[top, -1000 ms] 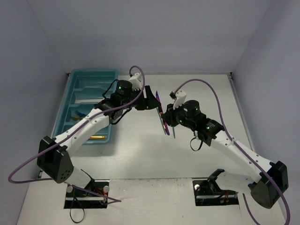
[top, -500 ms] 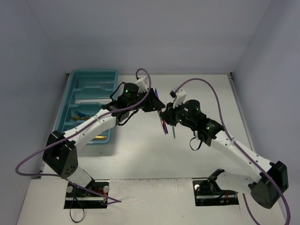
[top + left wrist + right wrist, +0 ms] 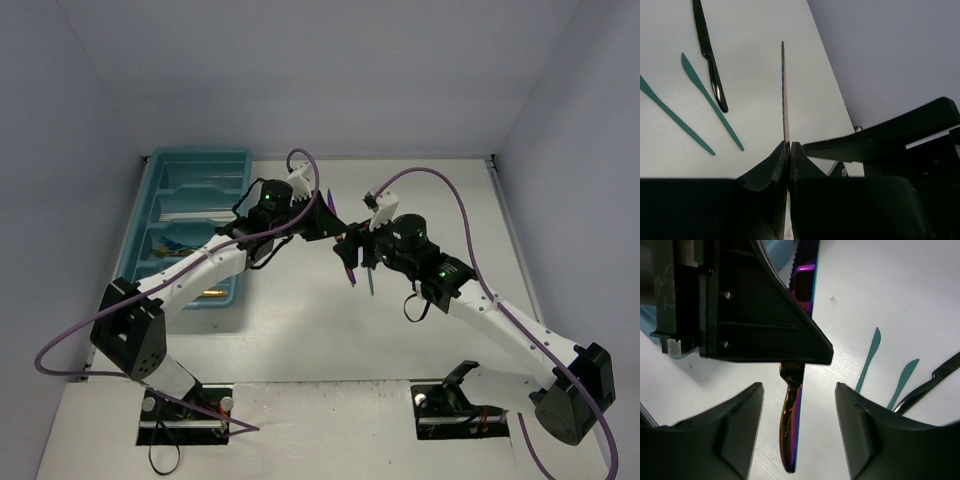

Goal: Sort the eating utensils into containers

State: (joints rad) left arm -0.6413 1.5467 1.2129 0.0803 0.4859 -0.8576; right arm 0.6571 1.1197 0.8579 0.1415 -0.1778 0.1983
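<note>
Left claw: my left claw (image 3: 789, 145) is shut tight on a slim iridescent purple metal knife (image 3: 784, 95), with the two pads pressed on its flat faces.
Right claw: my right claw (image 3: 799, 386) is spread wide, with one finger on each side of the knife handle. It holds nothing.
Where the knife is: it is in the air above the white table (image 3: 300, 330), between my two arms. It is to the right of the long teal plastic cutlery tray (image 3: 160, 165) and apart from it. The handle hangs down into the gap of the right claw.
How it will handle: I judge it stiff, thin and light. The polished surface looks slippery, so it may swing in the pads if they pinch only a small spot. One edge of the blade has teeth.
Where to take hold: across the flat faces of the handle, about the middle, and never on the toothed edge.
Step in hand: it looks like a pass from one claw to the other.
Count in the claws: one knife.
Count on the table: two slim teal knives (image 3: 710, 100) and one black knife (image 3: 710, 60), lying near each other.
Count in the tray: a gold utensil (image 3: 205, 293) lies in the nearest compartment. The others are too small and too hidden by my left arm to count.
</note>
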